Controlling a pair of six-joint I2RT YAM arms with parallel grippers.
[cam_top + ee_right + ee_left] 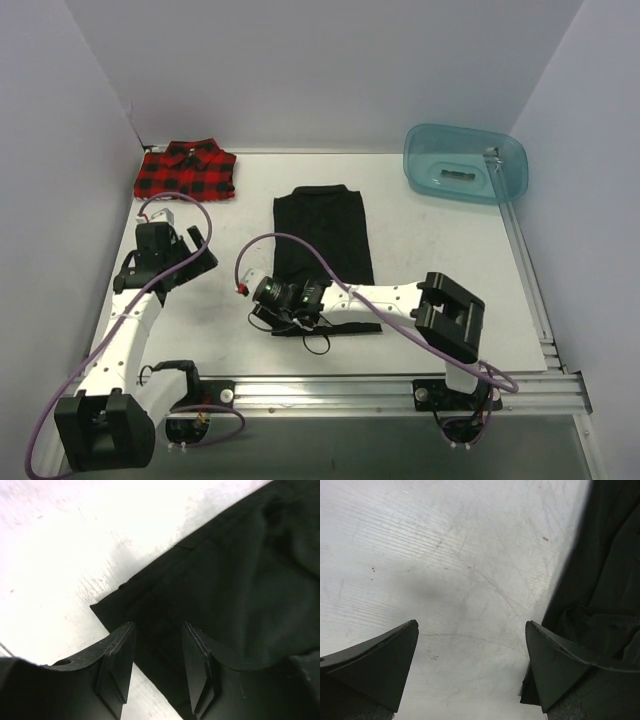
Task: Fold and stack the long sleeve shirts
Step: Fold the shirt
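The black shirt (322, 235) lies folded into a long strip in the middle of the table, collar at the far end. The red-and-black plaid shirt (187, 172) lies folded at the back left. My right gripper (285, 318) is down at the black shirt's near left corner, jaws apart over the dark fabric (225, 580); in the right wrist view the gripper (159, 625) holds nothing. My left gripper (200, 250) is wide open over bare table left of the black shirt; in the left wrist view the gripper (472, 624) has the shirt's edge (610, 580) at its right.
A translucent teal tub (465, 165) stands upright at the back right. White walls close the back and both sides. A metal rail (400, 385) runs along the near edge by the arm bases. A purple cable (300, 245) arches over the black shirt.
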